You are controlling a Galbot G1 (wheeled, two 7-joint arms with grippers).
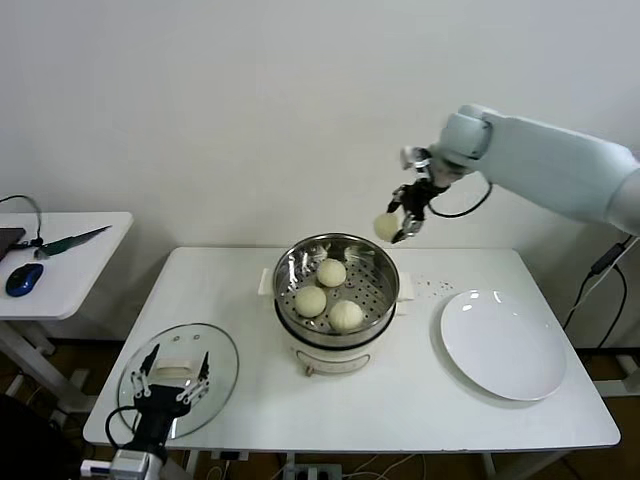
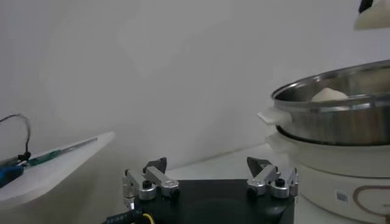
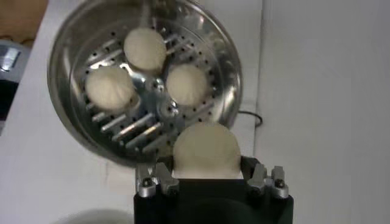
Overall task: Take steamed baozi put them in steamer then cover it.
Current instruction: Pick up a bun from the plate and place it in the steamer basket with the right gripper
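My right gripper (image 1: 402, 222) hangs in the air above the far right rim of the steamer (image 1: 290, 262), shut on a cream-white baozi (image 1: 385, 227). In the right wrist view this baozi (image 3: 206, 151) sits between the fingers of the right gripper (image 3: 207, 168), over the rim of the steamer (image 3: 67, 79). Three more baozi (image 1: 331, 272) (image 1: 310, 301) (image 1: 346, 315) lie on the perforated floor. My left gripper (image 1: 175, 375) hangs open at the table's front left, high above the glass lid (image 1: 225, 350); the same gripper (image 2: 209, 164) holds nothing.
A flat white plate (image 1: 503, 345) lies on the table to the right of the steamer. A small side table (image 1: 70, 260) stands at the far left with a blue mouse (image 1: 24, 278) on it. The wall is close behind.
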